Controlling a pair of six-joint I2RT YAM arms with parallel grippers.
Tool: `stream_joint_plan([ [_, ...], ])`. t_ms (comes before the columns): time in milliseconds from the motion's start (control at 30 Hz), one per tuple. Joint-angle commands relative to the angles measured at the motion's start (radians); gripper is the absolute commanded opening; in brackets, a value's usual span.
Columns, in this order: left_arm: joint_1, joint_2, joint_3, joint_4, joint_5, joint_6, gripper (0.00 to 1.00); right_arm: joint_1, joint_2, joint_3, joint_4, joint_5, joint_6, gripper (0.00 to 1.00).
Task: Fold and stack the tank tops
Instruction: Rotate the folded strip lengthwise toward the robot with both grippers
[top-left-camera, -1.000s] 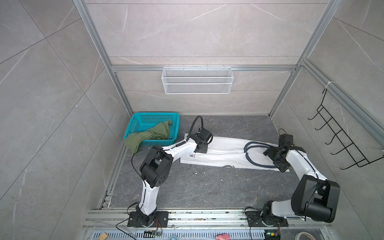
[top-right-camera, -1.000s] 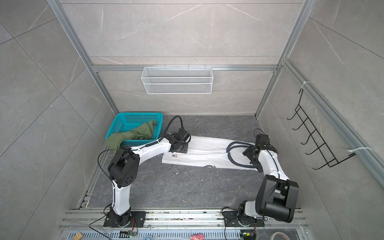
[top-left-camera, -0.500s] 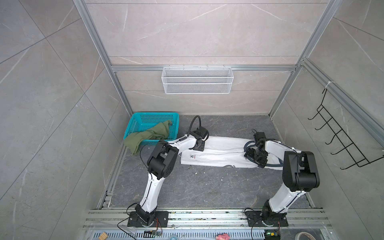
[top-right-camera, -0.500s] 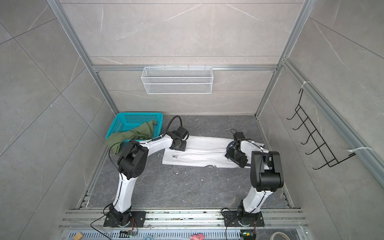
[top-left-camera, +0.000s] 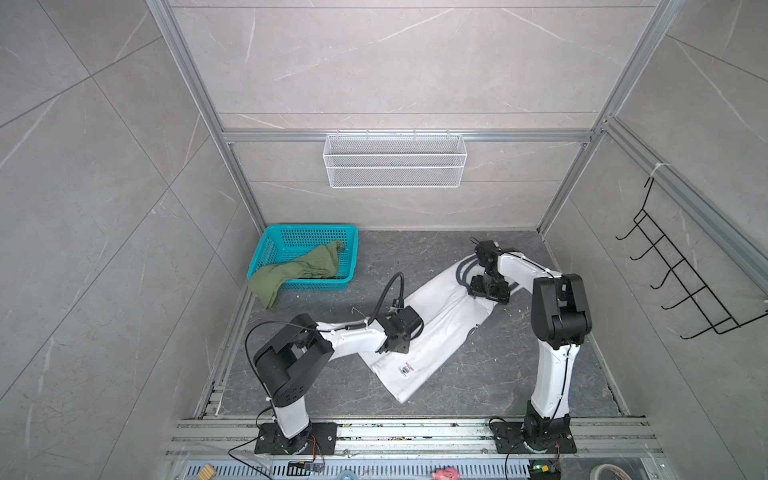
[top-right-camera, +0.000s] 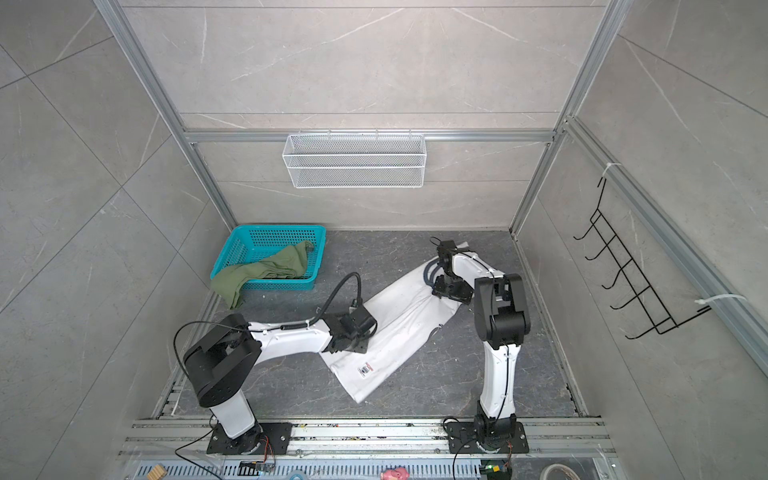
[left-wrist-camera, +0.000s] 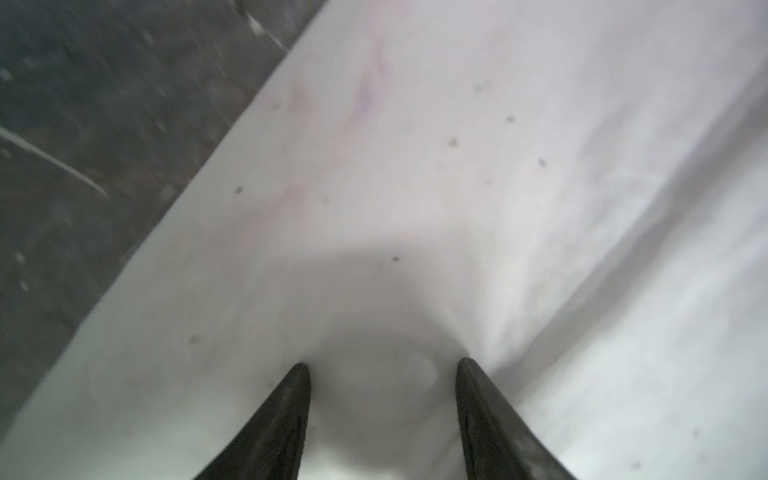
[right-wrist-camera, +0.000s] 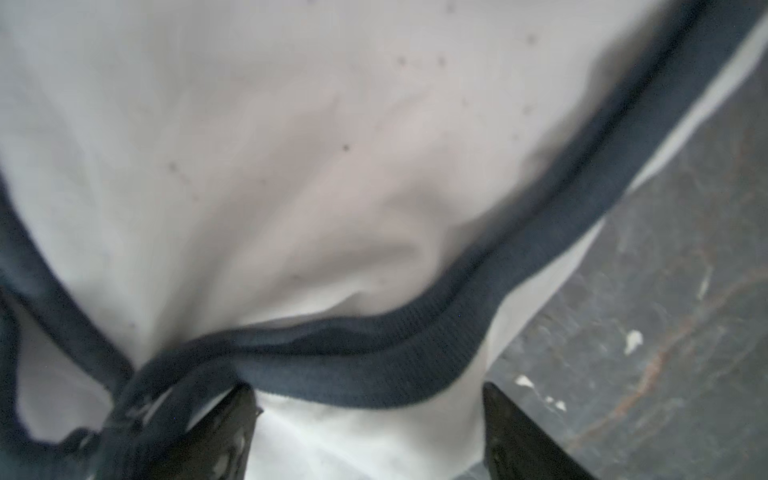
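Hem label (top-left-camera: 405, 369) on white tank top (top-left-camera: 436, 328) illegible

My pincer (right-wrist-camera: 368, 390) stands spread over the white tank top (right-wrist-camera: 291, 145); its navy trim (right-wrist-camera: 415, 353) crosses just ahead, dark counter (right-wrist-camera: 665, 311) beyond one finger.

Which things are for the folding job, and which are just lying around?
For the job: white tank top, spread out; olive green tank top, not yet folded; left gripper, right gripper, both on the white top.

Just around: teal plastic basket, holding the green top; white wire basket on the wall; black hook rack.
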Motion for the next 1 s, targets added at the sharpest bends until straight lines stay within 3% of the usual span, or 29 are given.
stream_joint_plan([
  [0, -0.119, -0.019, -0.067, -0.122, 0.035, -0.128, 0.58, 0.060, 0.127, 0.130, -0.067, 0.024, -0.029, 0.85],
  [167, -0.248, -0.040, -0.013, -0.178, 0.009, -0.154, 0.58, 0.130, 0.298, 0.461, -0.209, 0.024, -0.042, 0.86],
  [267, -0.252, -0.096, 0.002, -0.198, -0.008, -0.142, 0.60, 0.157, 0.337, 0.625, -0.307, 0.058, -0.044, 0.89],
  [367, -0.243, -0.166, 0.022, -0.224, -0.055, -0.105, 0.62, 0.157, 0.285, 0.641, -0.330, 0.050, -0.051, 0.91],
  [500, -0.191, -0.230, 0.005, -0.237, -0.062, -0.085, 0.62, 0.159, 0.088, 0.424, -0.248, 0.035, -0.059, 0.92],
  [733, -0.064, -0.244, -0.102, -0.179, 0.028, -0.036, 0.62, 0.249, -0.338, -0.241, 0.062, -0.101, 0.034, 0.89],
  [833, -0.053, -0.212, -0.123, -0.154, 0.063, -0.027, 0.62, 0.340, -0.383, -0.400, 0.144, -0.107, 0.125, 0.87],
  [967, -0.072, -0.177, -0.154, -0.109, 0.124, -0.067, 0.60, 0.424, -0.308, -0.440, 0.196, -0.110, 0.167, 0.86],
])
